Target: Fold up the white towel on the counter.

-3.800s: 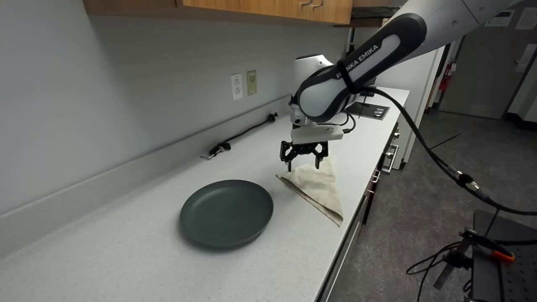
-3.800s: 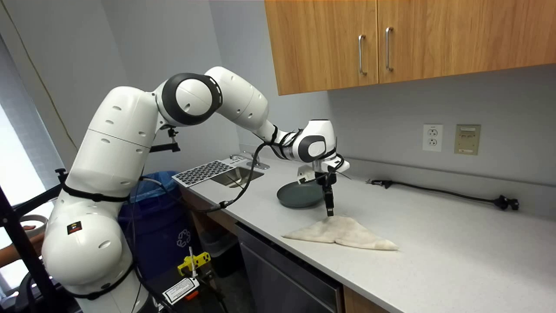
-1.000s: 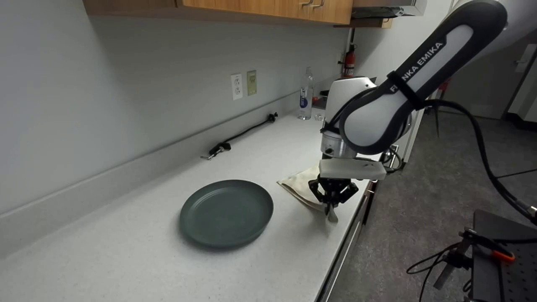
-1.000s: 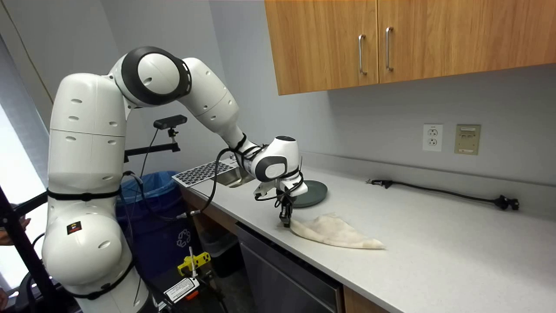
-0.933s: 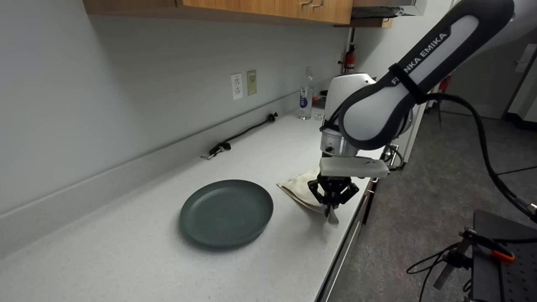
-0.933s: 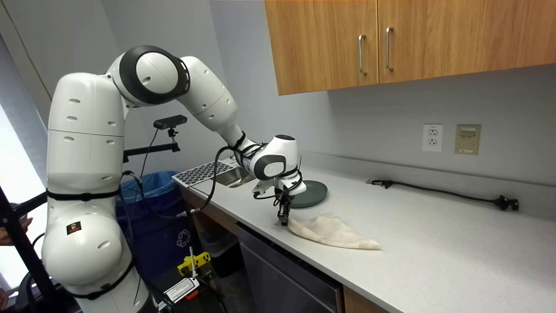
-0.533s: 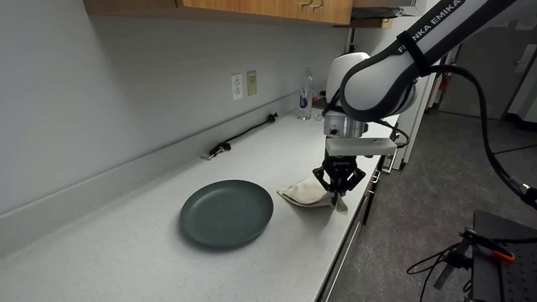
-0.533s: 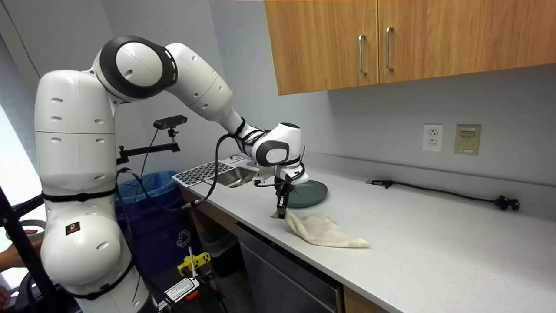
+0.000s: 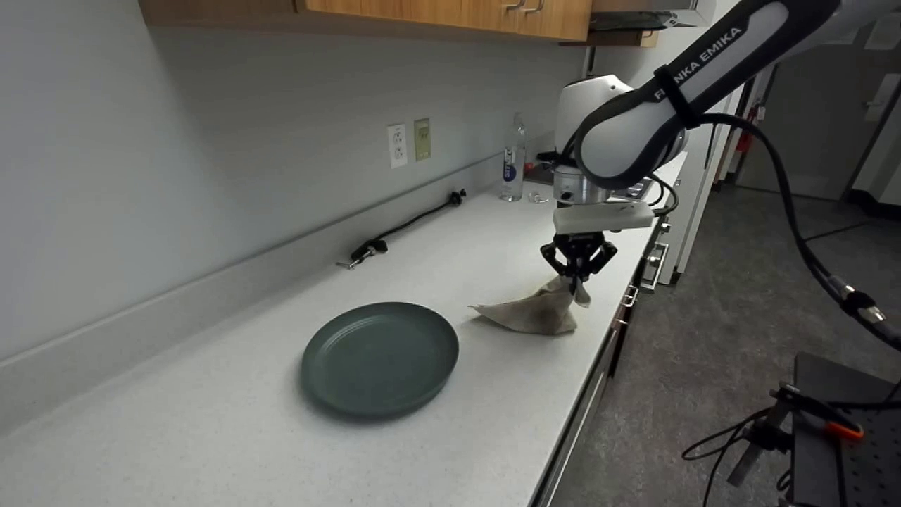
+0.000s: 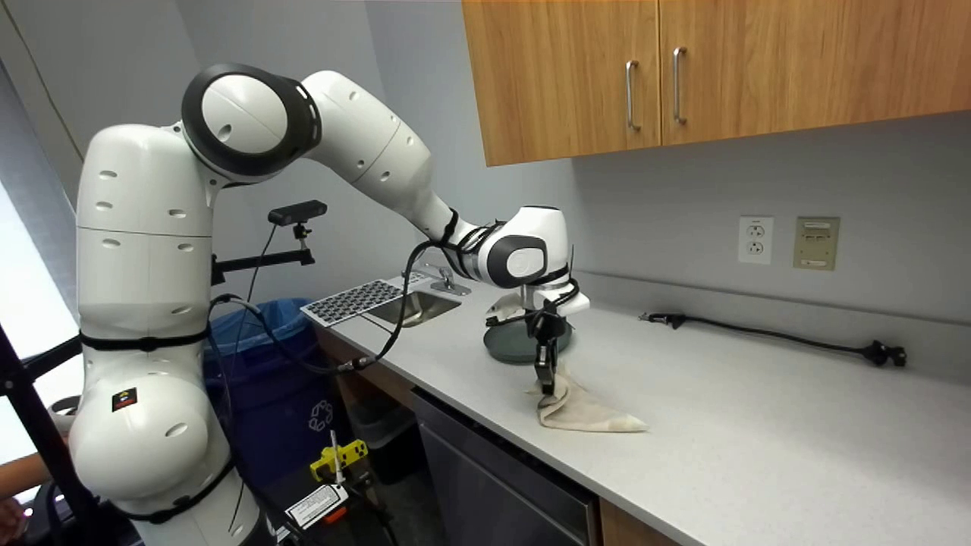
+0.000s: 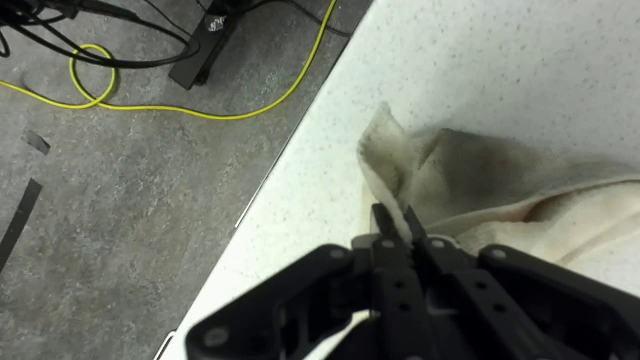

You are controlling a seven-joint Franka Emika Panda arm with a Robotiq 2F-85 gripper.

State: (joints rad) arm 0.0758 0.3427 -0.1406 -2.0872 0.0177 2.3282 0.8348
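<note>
The white towel, cream-coloured in this light, lies bunched on the counter in both exterior views (image 9: pixel 536 315) (image 10: pixel 586 415). One pointed end stretches flat along the counter, while the part near my gripper (image 9: pixel 574 283) is lifted into a raised fold. In the wrist view a strip of the towel (image 11: pixel 470 170) runs between the two fingertips, and a small corner flap sticks out past them. My gripper (image 11: pixel 396 215) is shut on that strip, low over the counter. Its black fingers (image 10: pixel 545 371) point downward in an exterior view. The towel's underside is hidden.
A dark green plate (image 9: pixel 380 359) sits close to the towel. Along the wall lie a black rod with clamps (image 9: pixel 408 229) and, farther back, a clear bottle (image 9: pixel 514 162). The counter's front edge (image 11: pixel 280 157) runs near the gripper. A sink (image 10: pixel 417 307) is beyond the plate.
Earlier the gripper stood open above the flat, triangular towel. It then shut on a corner near the counter edge. Over the last second it has carried that corner back across the towel, folding it.
</note>
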